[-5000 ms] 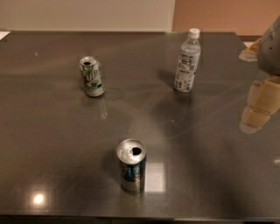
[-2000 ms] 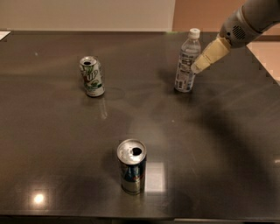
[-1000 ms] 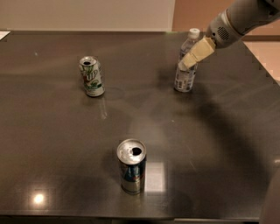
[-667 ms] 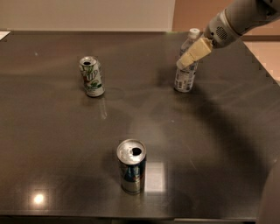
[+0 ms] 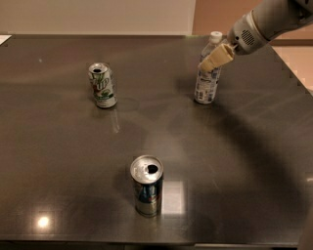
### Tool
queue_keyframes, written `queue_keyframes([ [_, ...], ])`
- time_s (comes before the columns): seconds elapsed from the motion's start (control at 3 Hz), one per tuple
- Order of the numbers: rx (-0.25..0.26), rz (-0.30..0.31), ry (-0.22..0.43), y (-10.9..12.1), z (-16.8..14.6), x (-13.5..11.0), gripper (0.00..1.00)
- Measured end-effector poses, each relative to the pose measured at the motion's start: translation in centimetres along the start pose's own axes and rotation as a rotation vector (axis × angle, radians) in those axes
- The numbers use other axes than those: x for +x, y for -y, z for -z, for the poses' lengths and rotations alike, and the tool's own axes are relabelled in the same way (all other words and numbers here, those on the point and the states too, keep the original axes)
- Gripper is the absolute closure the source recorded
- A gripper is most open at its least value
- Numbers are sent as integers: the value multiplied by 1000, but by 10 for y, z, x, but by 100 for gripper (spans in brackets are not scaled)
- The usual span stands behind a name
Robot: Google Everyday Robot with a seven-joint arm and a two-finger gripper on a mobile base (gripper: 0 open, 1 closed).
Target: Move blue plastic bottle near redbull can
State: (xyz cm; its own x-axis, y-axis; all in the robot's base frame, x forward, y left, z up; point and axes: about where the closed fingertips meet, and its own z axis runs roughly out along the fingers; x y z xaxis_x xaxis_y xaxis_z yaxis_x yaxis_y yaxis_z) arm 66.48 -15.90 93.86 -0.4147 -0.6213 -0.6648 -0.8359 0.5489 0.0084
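Here, your blue plastic bottle [image 5: 204,86] stands upright with its neck right at the gripper [image 5: 214,58], which overlaps it from the upper right; you cannot tell whether the gripper holds it. The redbull can [image 5: 147,185] stands well below and to the left of the gripper. A white-and-green can [image 5: 102,85] stands far to the gripper's left. All of them rest on a glossy dark table [image 5: 244,146], with a pale wall [image 5: 98,14] and a brown panel [image 5: 215,14] behind.

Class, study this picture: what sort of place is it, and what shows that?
Likely an indoor robot test setup: a dark glossy table holding a blue plastic bottle, redbull can and soda can, with the gripper at the bottle's upper part.
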Motion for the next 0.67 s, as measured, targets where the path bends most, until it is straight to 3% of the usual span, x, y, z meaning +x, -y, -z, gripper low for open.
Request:
queue_keyframes([
  [0.33,-32,34,4,-21,5,-5,88],
  [0.67,-91,84,-4,-57,9,-5,100],
])
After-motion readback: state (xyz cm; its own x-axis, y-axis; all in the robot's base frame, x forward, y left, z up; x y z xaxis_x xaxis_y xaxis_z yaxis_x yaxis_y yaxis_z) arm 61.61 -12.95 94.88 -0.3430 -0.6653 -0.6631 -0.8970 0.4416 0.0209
